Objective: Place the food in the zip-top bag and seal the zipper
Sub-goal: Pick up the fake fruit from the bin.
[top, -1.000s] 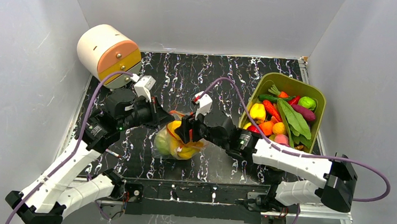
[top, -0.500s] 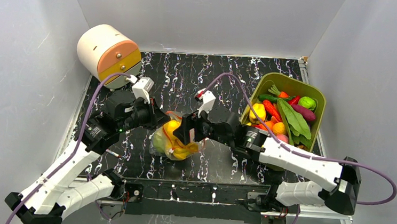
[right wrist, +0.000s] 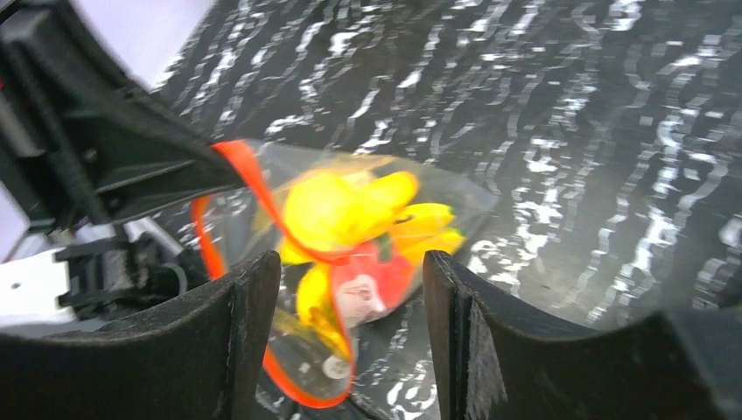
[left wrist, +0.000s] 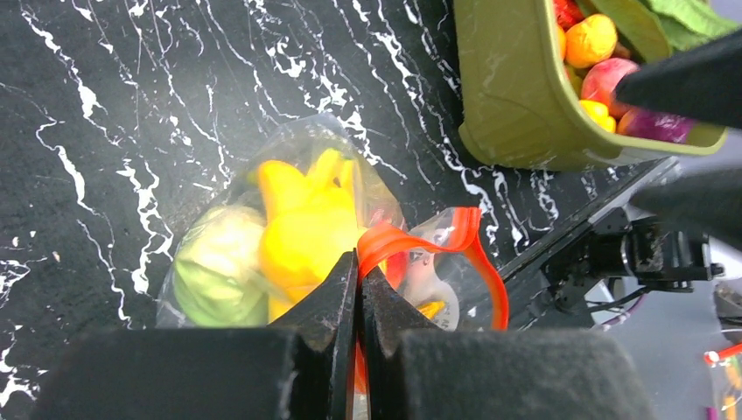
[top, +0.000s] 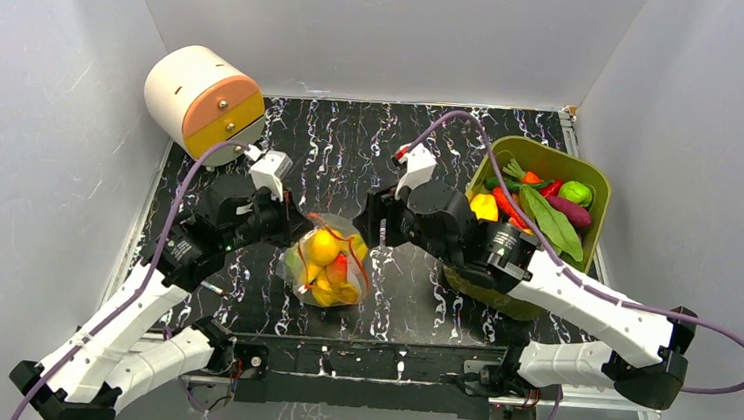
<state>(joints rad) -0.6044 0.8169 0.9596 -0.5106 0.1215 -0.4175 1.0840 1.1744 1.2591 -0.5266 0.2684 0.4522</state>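
Note:
The clear zip-top bag (top: 329, 264) lies mid-table with food inside: yellow bananas (left wrist: 302, 232), a green round one (left wrist: 214, 276) and a red piece (right wrist: 376, 276). My left gripper (top: 296, 232) is shut on the bag's red-orange zipper (left wrist: 477, 258) at the mouth's left end, pinching it between its fingertips (left wrist: 359, 262). The strip loops open, so the mouth gapes. My right gripper (top: 369, 228) is open and empty, just right of and above the bag (right wrist: 437, 188). In the right wrist view the zipper (right wrist: 249, 179) and a small white tab (right wrist: 336, 366) show between its jaws (right wrist: 350, 267).
The olive-green tub (top: 601, 203) with several more toy fruits and vegetables stands at the right, partly under my right arm; it also shows in the left wrist view (left wrist: 516, 114). A cream and orange round container (top: 201, 101) stands at the back left.
My right gripper has drawn back up and to the right, away from the bag's mouth, and is open. The bag has shifted a little and settled. My left gripper keeps its hold.

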